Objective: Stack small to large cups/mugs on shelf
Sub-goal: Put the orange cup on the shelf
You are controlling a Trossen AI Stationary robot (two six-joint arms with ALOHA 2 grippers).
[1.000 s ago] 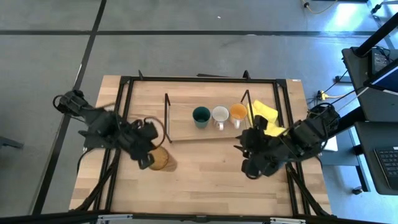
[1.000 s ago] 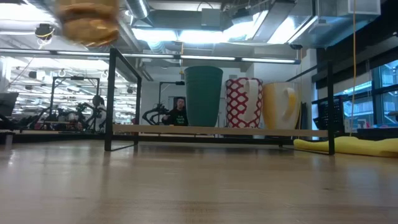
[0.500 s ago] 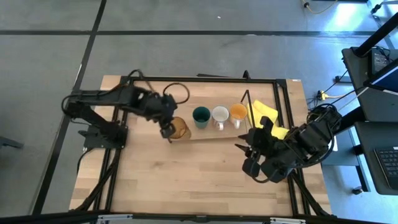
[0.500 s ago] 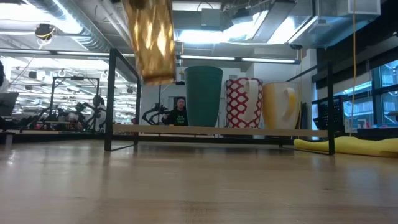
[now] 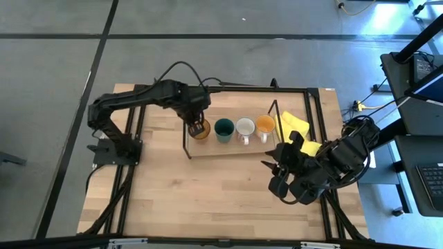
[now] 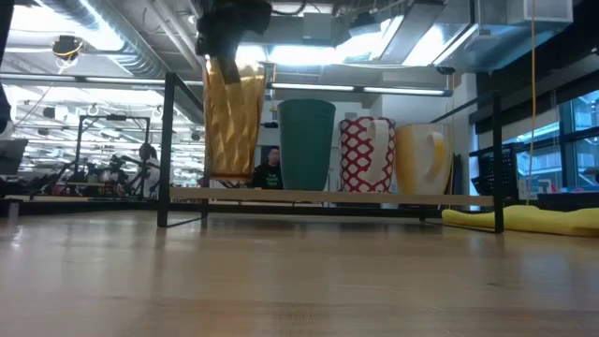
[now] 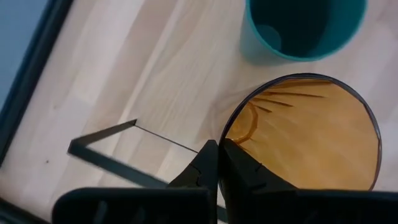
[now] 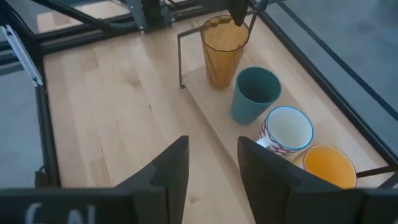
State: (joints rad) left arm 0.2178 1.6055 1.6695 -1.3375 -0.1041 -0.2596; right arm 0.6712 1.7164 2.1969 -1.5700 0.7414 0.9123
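Basically the left gripper [image 5: 196,123] had its fingers clamped on the rim of the amber tumbler [image 6: 231,120], hanging upright just above the shelf [image 6: 328,196] beside the green cup [image 6: 306,145], with the right gripper [image 5: 280,181] parked well apart, fingers spread.

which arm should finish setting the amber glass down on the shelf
Left. The left gripper already pinches the amber glass by its rim, over the shelf beside the green cup. The right gripper waits open, farther off.

On the shelf [image 5: 228,146] the row runs from the left end: tumbler [image 5: 199,129], cup [image 5: 223,128], patterned mug [image 5: 245,128], then the last mug [image 5: 265,124]. The left gripper [image 5: 195,126] pinches the tumbler's rim; the right gripper [image 5: 279,174] hangs beside the shelf's right end.
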